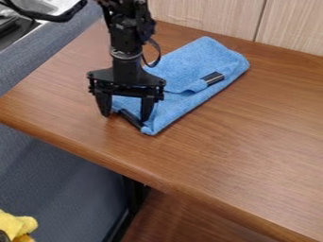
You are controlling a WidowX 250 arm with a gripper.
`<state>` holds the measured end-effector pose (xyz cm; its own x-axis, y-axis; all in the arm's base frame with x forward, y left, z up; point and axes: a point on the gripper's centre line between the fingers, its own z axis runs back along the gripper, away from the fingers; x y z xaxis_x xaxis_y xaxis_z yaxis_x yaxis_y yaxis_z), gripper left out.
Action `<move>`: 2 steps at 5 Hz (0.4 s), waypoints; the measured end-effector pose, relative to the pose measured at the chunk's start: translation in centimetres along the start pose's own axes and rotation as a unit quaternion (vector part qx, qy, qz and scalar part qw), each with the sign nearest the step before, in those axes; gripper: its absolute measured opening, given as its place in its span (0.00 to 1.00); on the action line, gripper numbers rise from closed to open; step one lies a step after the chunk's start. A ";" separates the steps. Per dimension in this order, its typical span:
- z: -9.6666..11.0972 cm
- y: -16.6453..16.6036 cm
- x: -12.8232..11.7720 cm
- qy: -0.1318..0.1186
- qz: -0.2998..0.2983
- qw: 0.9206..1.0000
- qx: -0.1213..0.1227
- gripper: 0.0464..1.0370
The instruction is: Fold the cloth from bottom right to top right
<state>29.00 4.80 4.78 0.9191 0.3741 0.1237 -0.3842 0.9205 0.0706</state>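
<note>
The claw [125,113] hangs spread wide; it hides part of the blue cloth [194,61]; arm [127,40] cropped above.

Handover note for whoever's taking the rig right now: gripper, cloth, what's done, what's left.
Gripper: open, fingers wide apart, low at the cloth's near end. Contact not clear.
Cloth: blue, on the table, slanting from near the gripper up toward the wall panel. One black piece at its right side, another at the near end, by the fingertips.
Done: overlapping layers show, so it is at least partly folded.
Left: can't confirm the bottom-right to top-right fold is complete. I'd check that corner before moving.
</note>
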 end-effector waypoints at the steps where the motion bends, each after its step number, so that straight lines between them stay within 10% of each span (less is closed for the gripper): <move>1: -0.1 0.0 -0.1 -0.005 0.000 1.000 0.005 0.63; 2: -0.1 0.2 -0.1 -0.010 0.005 1.000 0.009 0.38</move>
<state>28.88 4.96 4.72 0.9129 0.3816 0.1449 -0.3960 0.9140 0.0879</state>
